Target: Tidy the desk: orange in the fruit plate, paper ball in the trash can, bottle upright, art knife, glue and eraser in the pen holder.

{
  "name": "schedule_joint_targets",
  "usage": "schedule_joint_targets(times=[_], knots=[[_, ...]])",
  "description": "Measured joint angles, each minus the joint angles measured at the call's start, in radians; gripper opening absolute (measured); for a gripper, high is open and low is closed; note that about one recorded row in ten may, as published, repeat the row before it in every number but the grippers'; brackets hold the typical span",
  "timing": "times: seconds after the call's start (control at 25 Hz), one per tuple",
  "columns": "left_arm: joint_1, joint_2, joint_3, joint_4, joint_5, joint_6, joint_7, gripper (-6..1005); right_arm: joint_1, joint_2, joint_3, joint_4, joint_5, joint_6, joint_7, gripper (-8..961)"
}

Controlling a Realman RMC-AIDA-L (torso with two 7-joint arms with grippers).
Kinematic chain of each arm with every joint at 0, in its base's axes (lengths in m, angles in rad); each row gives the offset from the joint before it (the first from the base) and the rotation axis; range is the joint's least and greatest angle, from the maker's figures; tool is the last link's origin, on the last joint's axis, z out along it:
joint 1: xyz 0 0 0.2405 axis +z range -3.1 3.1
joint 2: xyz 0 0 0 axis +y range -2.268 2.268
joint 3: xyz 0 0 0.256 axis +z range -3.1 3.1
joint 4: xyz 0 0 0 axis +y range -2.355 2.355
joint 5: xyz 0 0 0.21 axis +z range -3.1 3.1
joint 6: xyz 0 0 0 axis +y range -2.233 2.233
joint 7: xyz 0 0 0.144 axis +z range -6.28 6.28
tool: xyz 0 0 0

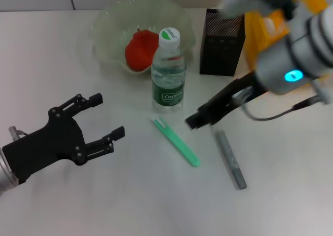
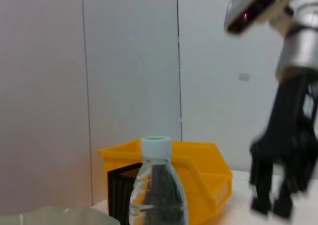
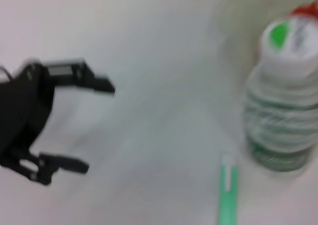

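Observation:
The orange (image 1: 140,49) lies in the pale green fruit plate (image 1: 106,25). The bottle (image 1: 168,74) stands upright in front of the plate and also shows in the left wrist view (image 2: 158,190) and the right wrist view (image 3: 283,111). The green art knife (image 1: 176,142) and the grey glue stick (image 1: 230,159) lie flat on the desk. The black mesh pen holder (image 1: 221,43) stands next to the yellow trash can (image 1: 260,35). My right gripper (image 1: 196,120) hovers between knife and glue. My left gripper (image 1: 110,115) is open and empty at the left. Paper ball and eraser are out of view.
The white desk (image 1: 130,194) stretches in front of the knife and glue. My right arm (image 1: 291,64) hides much of the trash can. A pale wall stands behind the desk in the left wrist view.

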Motion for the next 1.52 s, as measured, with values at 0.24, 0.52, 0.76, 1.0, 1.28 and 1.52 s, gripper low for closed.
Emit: schedule_joint_targets(times=[0.24,0.52,0.76,1.0,1.28,1.52], knots=[[0.014,0.0,-0.027,0.002,0.001,0.004,0.001,852,0.134,0.003,-0.18,0.266,-0.001,0.165,0.024,366],[0.028,-0.002,-0.05,0.002,0.001,0.005,0.001,852,0.226,0.005,-0.229,0.383,0.002,0.243,0.061,400],[0.031,-0.005,-0.059,0.001,0.0,0.005,0.002,853,0.299,0.007,-0.303,0.472,0.018,0.278,0.082,525],[0.031,-0.006,-0.059,-0.004,0.002,0.005,0.003,852,0.326,0.007,-0.329,0.505,0.035,0.297,0.098,529],[0.03,-0.007,-0.059,-0.006,0.006,0.005,0.003,852,0.37,0.007,-0.36,0.572,0.029,0.311,0.103,525],[0.029,-0.007,-0.056,-0.005,0.007,0.004,0.003,853,0.385,0.007,-0.381,0.604,0.035,0.323,0.105,522]])
